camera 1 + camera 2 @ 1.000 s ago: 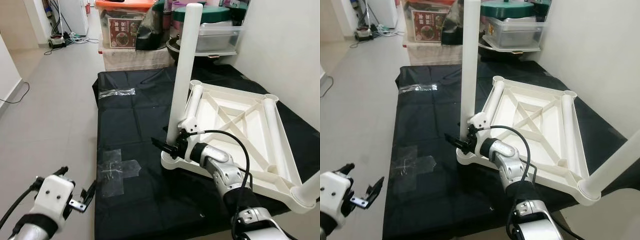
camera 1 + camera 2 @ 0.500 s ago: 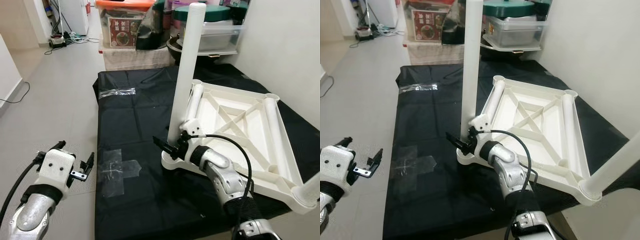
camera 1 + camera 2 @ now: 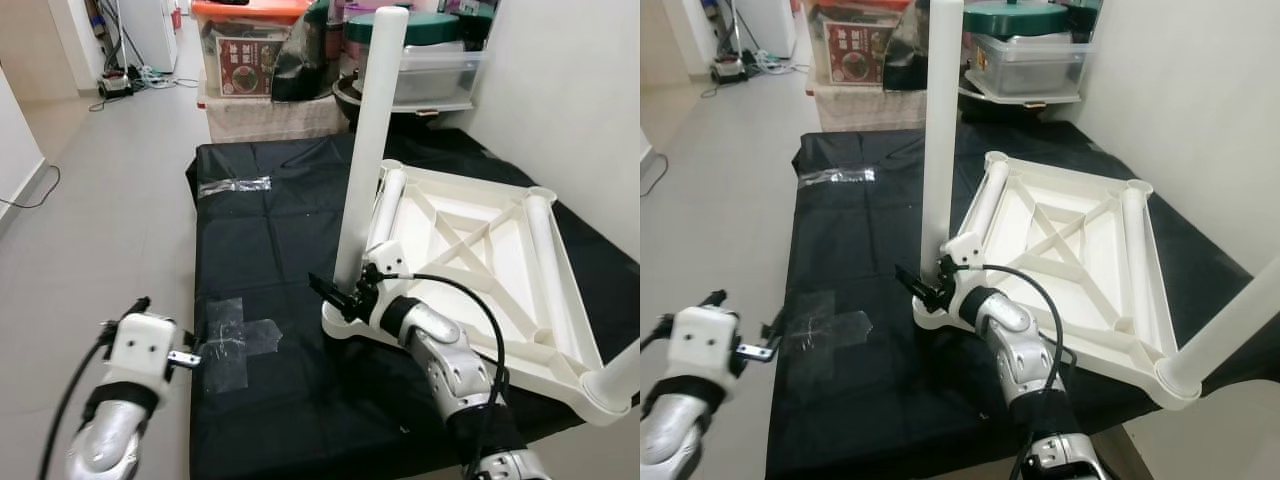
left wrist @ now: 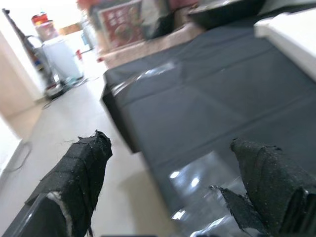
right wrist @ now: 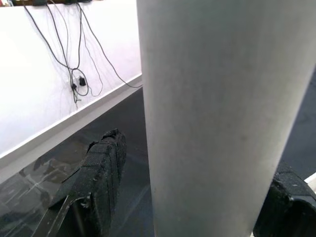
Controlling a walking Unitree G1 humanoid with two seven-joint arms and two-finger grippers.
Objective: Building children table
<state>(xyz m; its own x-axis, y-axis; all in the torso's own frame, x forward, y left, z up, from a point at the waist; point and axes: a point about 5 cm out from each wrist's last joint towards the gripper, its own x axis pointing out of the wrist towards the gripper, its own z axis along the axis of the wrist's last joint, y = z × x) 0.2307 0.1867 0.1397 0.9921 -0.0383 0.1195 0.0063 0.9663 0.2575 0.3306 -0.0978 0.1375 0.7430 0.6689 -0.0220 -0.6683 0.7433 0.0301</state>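
A: What has shifted over the last second?

B: Mostly the left tool (image 3: pixel 185 357). It has moved forward and inward at about the same height, and now hovers at the near left edge of the black mat (image 3: pixel 260 240), just beside the clear tape patch (image 3: pixel 232 340). Its fingers (image 4: pixel 79 173) stand spread apart with nothing between them.

A: And the right side?

B: The right tool (image 3: pixel 340 297) has barely moved. It stays at the foot of the upright white leg (image 3: pixel 368 150), where the leg meets the near corner socket of the upturned tabletop (image 3: pixel 470 250). In the wrist view the leg (image 5: pixel 217 118) sits between the two fingers (image 5: pixel 101 168), which look spread around it rather than pressed on it, so the hold seems loose at most.

A: Where is the table itself?

B: Upside down on the mat, ribs showing. One leg stands in the near left corner, another leg (image 3: pixel 1230 325) juts from the near right corner, and two more legs lie in the frame along its sides.

A: So what does that mean for the build?

B: Probably the standing leg is being seated or steadied, and the left arm is coming in to help brace it or the tabletop.
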